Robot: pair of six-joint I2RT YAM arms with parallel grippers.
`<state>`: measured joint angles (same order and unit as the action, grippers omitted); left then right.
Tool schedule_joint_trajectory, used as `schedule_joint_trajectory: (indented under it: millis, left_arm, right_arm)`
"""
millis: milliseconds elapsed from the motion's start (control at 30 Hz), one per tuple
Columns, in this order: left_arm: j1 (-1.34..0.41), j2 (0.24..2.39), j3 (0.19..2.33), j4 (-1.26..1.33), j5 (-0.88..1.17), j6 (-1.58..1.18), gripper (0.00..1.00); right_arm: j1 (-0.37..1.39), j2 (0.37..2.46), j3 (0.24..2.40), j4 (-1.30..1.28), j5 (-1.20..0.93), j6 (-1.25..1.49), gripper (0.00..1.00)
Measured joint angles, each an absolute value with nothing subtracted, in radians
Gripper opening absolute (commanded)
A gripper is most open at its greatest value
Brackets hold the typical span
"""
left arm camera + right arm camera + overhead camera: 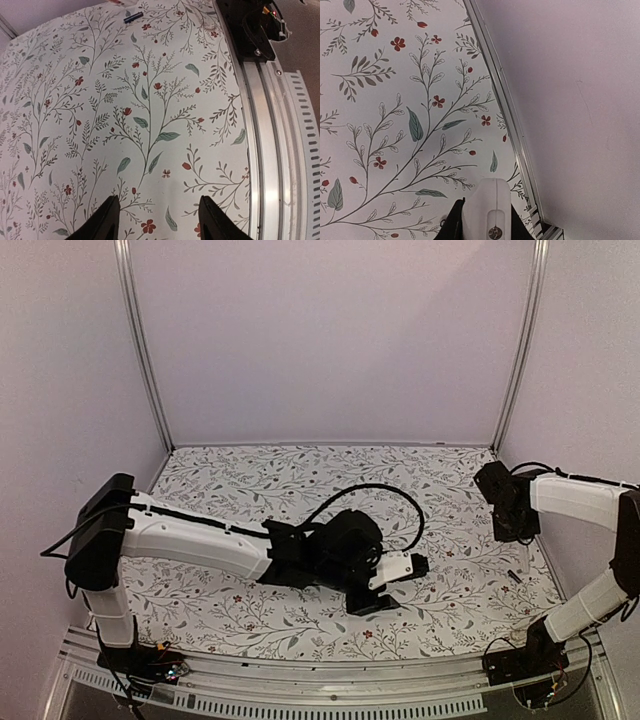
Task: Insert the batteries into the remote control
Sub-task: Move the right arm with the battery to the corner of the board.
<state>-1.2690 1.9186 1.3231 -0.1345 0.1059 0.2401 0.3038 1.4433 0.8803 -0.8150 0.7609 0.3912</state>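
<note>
My right gripper (487,222) is shut on the end of a white remote control (487,200), which shows a seam and a small screw. It holds it above the floral mat near the right wall. In the top view the right gripper (512,520) is at the far right and the remote shows as a pale strip below it. A dark grey-black battery (513,575) lies on the mat at the right. It also shows in the left wrist view (132,17). My left gripper (160,220) is open and empty, low over the mat mid-table (398,585), pointing right toward that battery. The orange-red battery is out of view.
A metal rail (265,150) runs along the table's near edge, just right of the left fingers. The right arm's base (250,25) sits on it beyond the battery. A frame rail and the wall (570,100) are close beside the right gripper. A black cable (385,490) loops above the left wrist.
</note>
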Motion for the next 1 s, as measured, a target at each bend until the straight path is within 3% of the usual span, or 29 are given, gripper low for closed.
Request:
schedule_joint_trajectory:
  millis: [600, 1000]
  left_arm:
    - [-1.268, 1.873, 1.299, -0.116, 0.063, 0.261, 0.55]
    - [-1.267, 1.879, 1.28, -0.047, 0.138, 0.27, 0.55]
  right_arm:
    - [0.228, 1.486, 0.915, -0.739, 0.571, 0.313, 0.0]
    - [0.227, 1.275, 0.912, -0.745, 0.311, 0.382, 0.0]
